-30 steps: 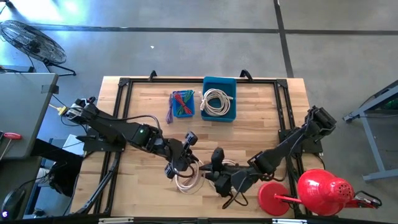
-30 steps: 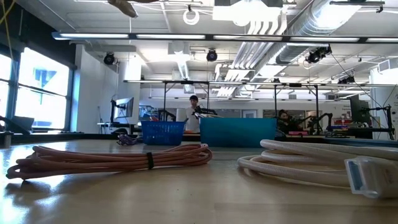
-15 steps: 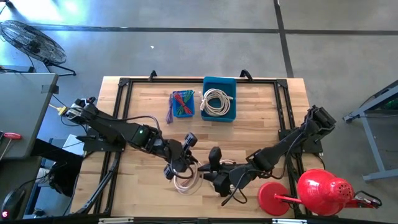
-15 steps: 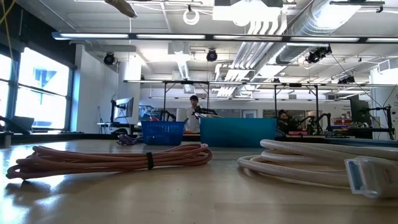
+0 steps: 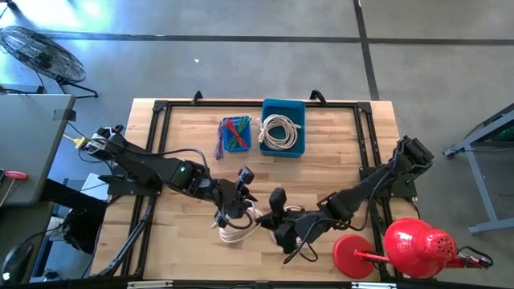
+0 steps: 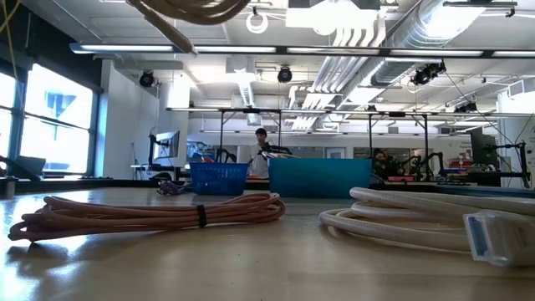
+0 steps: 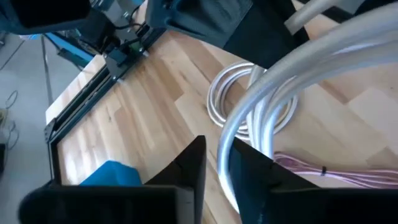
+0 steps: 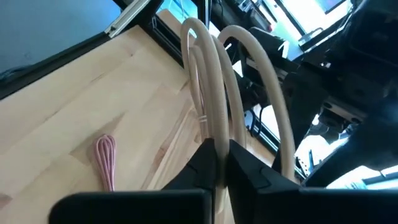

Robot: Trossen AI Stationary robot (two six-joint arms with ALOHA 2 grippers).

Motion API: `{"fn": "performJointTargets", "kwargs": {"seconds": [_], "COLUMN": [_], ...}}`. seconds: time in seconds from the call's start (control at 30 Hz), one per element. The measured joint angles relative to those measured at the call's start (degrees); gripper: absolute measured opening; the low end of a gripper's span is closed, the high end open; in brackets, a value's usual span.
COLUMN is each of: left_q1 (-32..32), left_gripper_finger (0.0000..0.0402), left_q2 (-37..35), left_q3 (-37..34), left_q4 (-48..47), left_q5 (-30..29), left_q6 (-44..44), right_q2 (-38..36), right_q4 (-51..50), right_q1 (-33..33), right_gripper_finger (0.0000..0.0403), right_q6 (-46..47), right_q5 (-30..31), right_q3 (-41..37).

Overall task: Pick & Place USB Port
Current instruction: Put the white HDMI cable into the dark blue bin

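both grippers sit near the middle front of the table (image 5: 337,144), well short of the teal bin (image 5: 283,108) at its back edge. the left gripper (image 7: 214,165) is letting go of a white cable (image 7: 273,93), lifted off the wood. the right gripper (image 8: 217,155) is clamped on a cream cable (image 8: 211,87), also raised. one white coil (image 5: 281,130) already lies in the teal bin, and coloured cables fill the blue basket (image 5: 235,133) beside it. a pink cable (image 6: 159,213) and another white one (image 6: 401,221) lie on the table, so carrying and sorting look left to do.
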Motion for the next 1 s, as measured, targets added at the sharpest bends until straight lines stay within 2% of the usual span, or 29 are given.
{"fn": "performJointTargets", "kwargs": {"seconds": [0.1,0.4,0.7,0.87,1.0], "left_q1": [0.0,-0.57,-2.85,-5.03,-7.0], "left_gripper_finger": [0.0075,0.0082,0.0084,0.0084,0.0084], "left_q2": [0.0,-1.7,-7.37,-10.29,-11.92], "left_q3": [0.0,0.0,0.02,0.03,0.02], "left_q4": [0.1,-0.35,-2.9,-8.29,-14.28], "left_q5": [-0.93,-14.21,-28.44,-33.88,-37.08], "left_q6": [0.02,1.33,3.25,2.66,-1.84], "right_q2": [0.02,0.0,-0.02,0.04,0.04], "right_q4": [-0.07,-3.03,-13.82,-19.54,-21.36], "right_q1": [-0.02,0.0,0.02,0.02,-0.02], "right_gripper_finger": [0.001,0.0008,0.0008,0.0008,0.0008], "right_q6": [1.0,4.04,15.36,21.21,21.63], "right_q5": [0.28,3.13,9.71,11.85,15.59], "right_q3": [0.0,0.04,0.09,0.0,0.0]}}
